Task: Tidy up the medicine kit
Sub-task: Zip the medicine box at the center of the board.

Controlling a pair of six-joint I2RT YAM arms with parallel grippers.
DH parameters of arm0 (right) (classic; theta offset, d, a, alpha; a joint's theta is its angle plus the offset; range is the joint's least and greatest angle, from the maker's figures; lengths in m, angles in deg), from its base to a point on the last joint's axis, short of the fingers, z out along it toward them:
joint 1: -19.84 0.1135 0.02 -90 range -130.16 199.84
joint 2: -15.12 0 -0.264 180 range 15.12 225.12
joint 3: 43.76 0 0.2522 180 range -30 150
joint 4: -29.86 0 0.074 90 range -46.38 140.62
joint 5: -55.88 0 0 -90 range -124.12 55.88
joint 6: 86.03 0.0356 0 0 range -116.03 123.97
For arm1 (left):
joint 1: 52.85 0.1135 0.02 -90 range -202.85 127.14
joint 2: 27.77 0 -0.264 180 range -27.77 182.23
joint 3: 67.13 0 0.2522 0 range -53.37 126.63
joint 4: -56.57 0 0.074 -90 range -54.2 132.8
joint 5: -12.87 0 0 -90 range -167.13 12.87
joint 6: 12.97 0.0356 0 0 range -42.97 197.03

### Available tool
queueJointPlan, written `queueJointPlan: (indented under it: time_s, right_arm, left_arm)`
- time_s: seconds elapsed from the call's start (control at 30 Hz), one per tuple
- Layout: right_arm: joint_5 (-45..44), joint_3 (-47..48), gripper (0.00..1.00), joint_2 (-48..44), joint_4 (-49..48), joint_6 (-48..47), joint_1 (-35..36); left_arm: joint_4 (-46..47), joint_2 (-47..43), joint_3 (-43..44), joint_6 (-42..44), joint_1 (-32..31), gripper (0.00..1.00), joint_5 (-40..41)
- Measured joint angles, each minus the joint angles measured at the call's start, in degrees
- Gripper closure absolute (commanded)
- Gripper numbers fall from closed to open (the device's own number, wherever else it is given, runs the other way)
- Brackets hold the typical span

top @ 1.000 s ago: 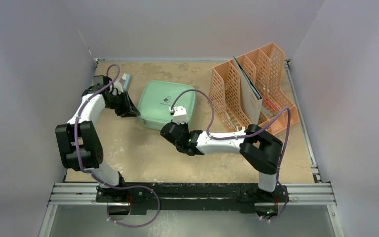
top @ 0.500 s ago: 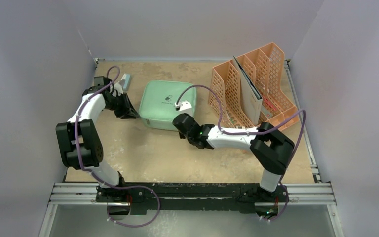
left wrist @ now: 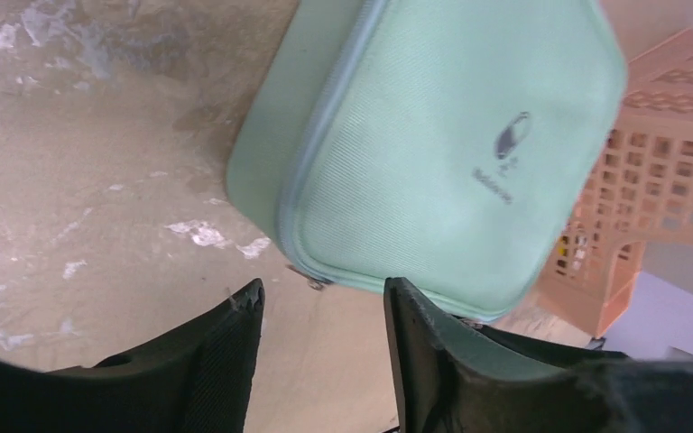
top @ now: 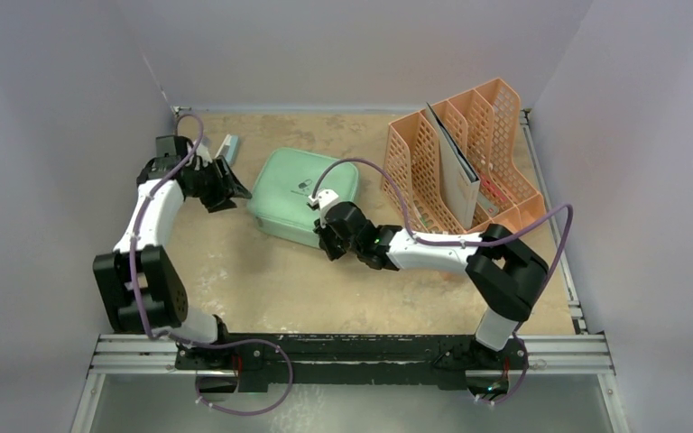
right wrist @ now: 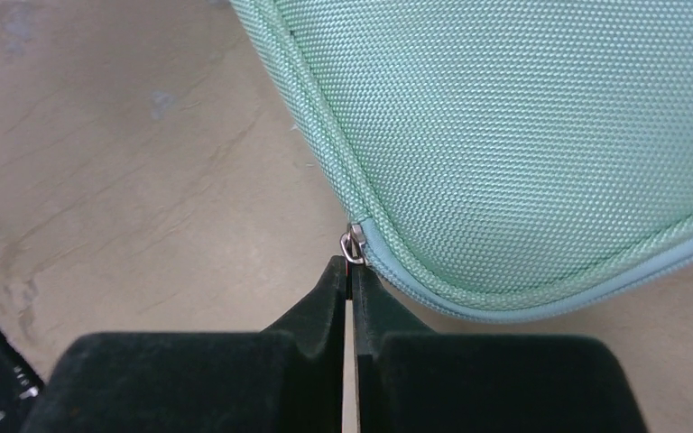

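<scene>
Two claws flank the mint-green, square woven-fabric medicine kit [top: 281, 194]

It lies flat near the middle of the tan surface [top: 262, 280]. The right claw [right wrist: 347, 271] is pressed together at the kit's near corner, its tips touching the small metal zip pull [right wrist: 353, 244]; whether it pinches the pull is unclear. The left claw [left wrist: 323, 290] stands apart just beside the kit's left edge, holding nothing. A peach mesh plastic file rack [top: 496, 117] stands to the right.

One medicine kit [top: 302, 194], one file rack [top: 412, 176]
</scene>
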State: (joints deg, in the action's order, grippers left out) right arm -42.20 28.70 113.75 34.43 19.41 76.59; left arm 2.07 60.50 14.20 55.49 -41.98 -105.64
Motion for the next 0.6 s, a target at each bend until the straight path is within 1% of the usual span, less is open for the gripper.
queueJointPlan:
  time_s: [0.1, 0.2, 0.37, 0.5, 0.6]
  right_arm:
    - [3.5, 0.7, 1.00, 0.3, -0.2, -0.3, 0.2]
    - [6.3, 2.3, 1.00, 1.9, -0.6, 0.2, 0.7]
    - [8.7, 5.4, 1.00, 5.2, -1.8, 1.6, 2.5]
    - [9.4, 6.8, 1.00, 6.6, -2.6, 3.2, 3.9]
    - [9.2, 7.2, 1.00, 7.2, -3.3, 5.0, 4.4]
  left_arm:
    - [3.0, -6.2, -3.0, -3.2, 0.0, 0.49, -1.0]
    - [8.5, -11.0, -9.2, -8.1, 0.1, 0.49, -4.9]
    - [14.6, -12.6, -19.7, -15.2, 0.0, 0.48, -9.1]
    - [17.2, -12.9, -23.7, -18.8, -0.7, 0.47, -9.5]
    - [21.3, -13.5, -26.4, -21.7, -1.6, 0.47, -9.8]
